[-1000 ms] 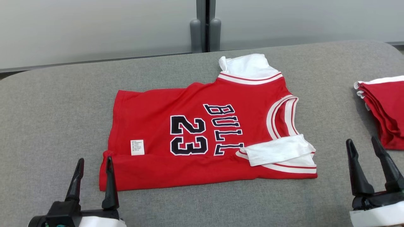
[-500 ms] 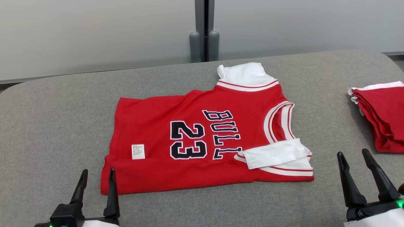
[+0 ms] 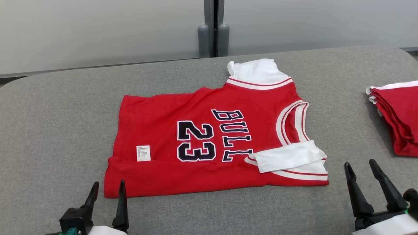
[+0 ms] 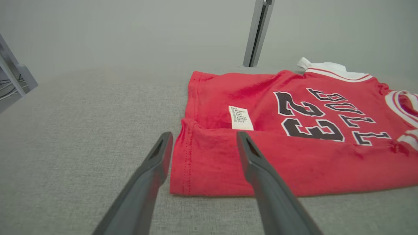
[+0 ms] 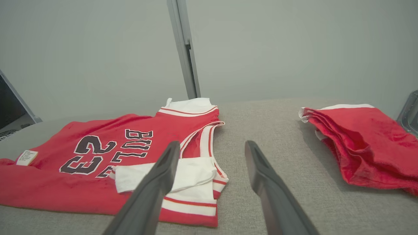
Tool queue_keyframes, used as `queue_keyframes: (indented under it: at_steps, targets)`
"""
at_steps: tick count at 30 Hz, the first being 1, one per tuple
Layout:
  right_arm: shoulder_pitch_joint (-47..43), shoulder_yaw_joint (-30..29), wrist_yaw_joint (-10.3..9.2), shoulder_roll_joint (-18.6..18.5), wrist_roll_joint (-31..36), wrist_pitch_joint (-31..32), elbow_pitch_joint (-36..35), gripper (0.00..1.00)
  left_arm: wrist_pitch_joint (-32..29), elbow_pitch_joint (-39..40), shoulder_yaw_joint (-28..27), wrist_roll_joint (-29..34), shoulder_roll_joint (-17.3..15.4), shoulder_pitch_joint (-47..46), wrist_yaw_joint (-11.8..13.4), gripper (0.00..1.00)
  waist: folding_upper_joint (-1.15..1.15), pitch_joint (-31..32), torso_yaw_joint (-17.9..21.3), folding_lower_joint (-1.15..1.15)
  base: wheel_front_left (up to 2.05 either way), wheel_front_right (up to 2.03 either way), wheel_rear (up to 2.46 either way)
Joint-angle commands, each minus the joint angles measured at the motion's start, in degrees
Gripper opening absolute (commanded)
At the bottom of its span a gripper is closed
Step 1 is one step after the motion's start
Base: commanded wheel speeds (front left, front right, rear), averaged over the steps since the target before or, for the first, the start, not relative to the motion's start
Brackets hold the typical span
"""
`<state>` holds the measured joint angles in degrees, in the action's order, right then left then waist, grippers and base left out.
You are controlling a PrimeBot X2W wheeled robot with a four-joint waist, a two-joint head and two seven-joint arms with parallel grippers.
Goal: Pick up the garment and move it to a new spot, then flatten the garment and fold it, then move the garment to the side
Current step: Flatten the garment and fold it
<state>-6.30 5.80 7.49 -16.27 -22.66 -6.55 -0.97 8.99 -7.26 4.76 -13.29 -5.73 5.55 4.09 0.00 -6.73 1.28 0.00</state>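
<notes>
A grey counter (image 3: 49, 130) spans the frame, its side edges cut off. At centre lies the red jersey (image 3: 156, 124), flat, with its long axis running left to right, hem at left and neckline at right; its near edge is folded up over the front. A pile of red cloth (image 3: 400, 120) is cut off at the right edge. The left hand (image 3: 108, 183), just below the jersey's lower left corner, and the right hand (image 3: 359, 163), at lower right, both gape wide and hold nothing. The folded-up edge (image 3: 287, 156) hides the end of the lettering; the print on the white label (image 3: 143, 153) is too small to read.
</notes>
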Motion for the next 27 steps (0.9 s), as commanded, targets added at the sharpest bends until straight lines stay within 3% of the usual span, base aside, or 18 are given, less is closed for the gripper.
queue_keyframes:
  at_steps: [1,16,17,18,19,20,27]
  targets:
    - [0.7,0.23,0.0,-0.37,-0.53,0.1,1.39,1.0,-0.14,-1.19,0.0,-0.49,-0.05,-0.81,-0.41,1.0,0.0,-0.65,-0.13,0.0,0.0,0.0,0.0]
    - [11.71,9.9,0.0,-0.71,-5.52,-1.8,26.03,1.0,1.47,-18.53,0.02,-6.31,0.87,-10.75,-4.61,1.0,0.0,-6.88,-2.47,0.0,0.0,0.0,0.0]
    - [12.08,10.85,0.0,-0.55,-6.07,-1.71,27.26,1.0,1.5,-19.37,0.17,-6.46,0.86,-11.01,-4.88,0.84,0.0,-6.97,-2.54,0.0,0.0,0.0,0.0]
    - [12.3,11.59,0.0,-0.42,-6.68,-1.76,28.3,1.0,1.77,-20.22,0.23,-6.46,0.82,-11.31,-4.96,0.37,0.0,-7.01,-2.57,0.0,0.0,0.0,0.0]
    - [12.62,12.19,0.01,-0.33,-7.3,-2.05,29.06,0.38,1.94,-20.89,0.28,-6.5,0.78,-11.53,-5.11,0.37,0.0,-7.05,-2.59,0.0,0.0,0.0,0.0]
    - [12.81,12.77,0.01,-0.15,-7.99,-2.28,29.67,0.0,2.13,-21.46,0.52,-6.55,0.78,-11.64,-5.37,0.0,0.0,-7.08,-2.62,0.0,0.0,0.0,0.0]
    - [11.84,13.85,-0.07,-0.71,-10.95,-5.74,30.99,0.0,4.41,-21.86,0.42,-6.82,0.49,-9.49,-6.17,0.0,0.0,-5.67,-2.57,0.0,0.0,0.0,0.0]
